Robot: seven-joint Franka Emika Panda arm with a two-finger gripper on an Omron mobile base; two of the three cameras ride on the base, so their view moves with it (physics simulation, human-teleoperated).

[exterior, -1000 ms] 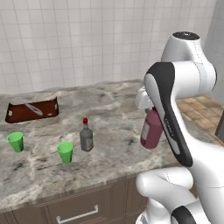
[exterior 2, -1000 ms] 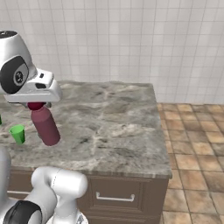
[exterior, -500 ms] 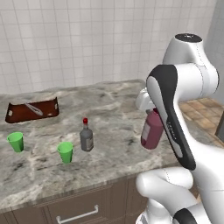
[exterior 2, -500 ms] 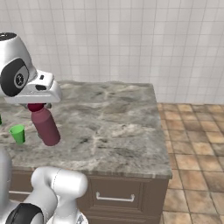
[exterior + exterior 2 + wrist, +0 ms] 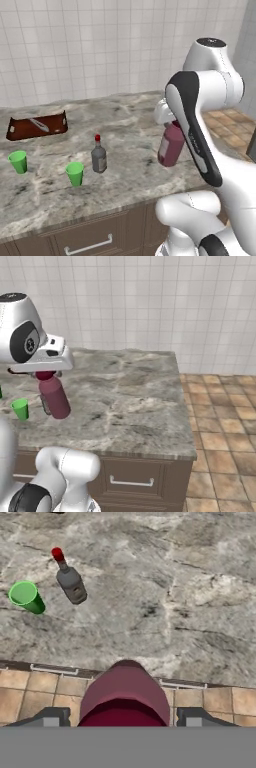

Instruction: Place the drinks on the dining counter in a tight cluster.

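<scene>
At the far left of the tabletop [image 5: 125,115], in the left base view, a dark brown tray [image 5: 36,126] lies near the white tiled wall [image 5: 90,45] with a pale utensil in it. In front of the tray a green cup [image 5: 18,162] stands upright near the left edge. A second green cup [image 5: 75,174] stands further right and closer to the front edge, above the dark drawer front with its silver handle [image 5: 88,246].

Just beside that second cup, to its right and slightly behind, the small grey-brown bottle with red cap [image 5: 98,154] stands upright on the stone. In the hand view the same bottle and one green cup sit side by side, close but not touching.

Well apart to the right, the maroon bottle [image 5: 170,144] hangs clear above the tabletop, tilted, with its base swung to the left in the left base view. The tool [image 5: 45,375] is clamped on the bottle's dark red cap, its jaws part-way closed around it; in the hand view the maroon body bulges up between the two dark fingertips [image 5: 50,718]. In the right base view the maroon bottle is seen near the green cup and the small bottle at the left.

Furthest right, beyond the end of the tabletop, lies a brown tiled floor [image 5: 220,421].
</scene>
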